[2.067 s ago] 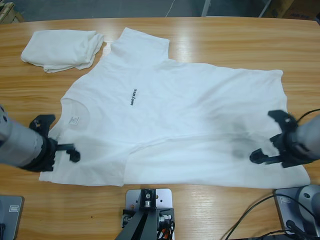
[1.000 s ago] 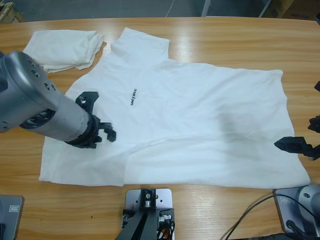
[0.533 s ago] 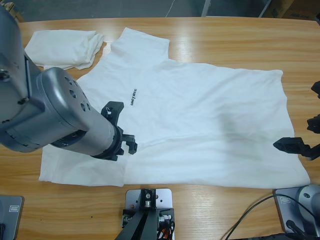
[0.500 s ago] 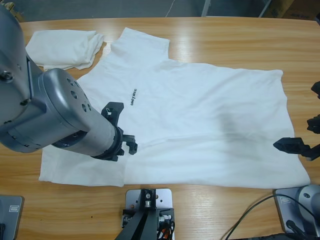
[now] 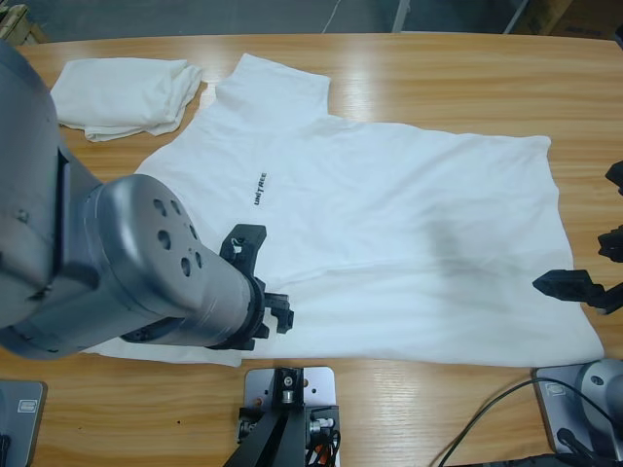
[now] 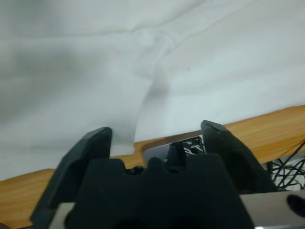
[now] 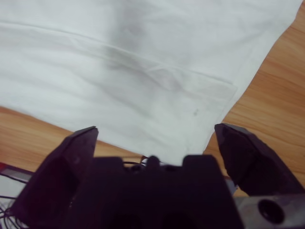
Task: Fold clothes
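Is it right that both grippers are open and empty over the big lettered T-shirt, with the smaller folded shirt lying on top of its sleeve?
Not quite. In the high view the folded shirt lies on the table beside the lettered T-shirt, apart from its sleeve. The left gripper and right gripper are open and empty.

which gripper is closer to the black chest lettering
Left. The left gripper hangs just below the lettering; the right gripper is off the large shirt's far hem.

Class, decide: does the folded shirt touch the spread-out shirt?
Apart. The high view shows bare table between the folded shirt and the spread-out shirt.
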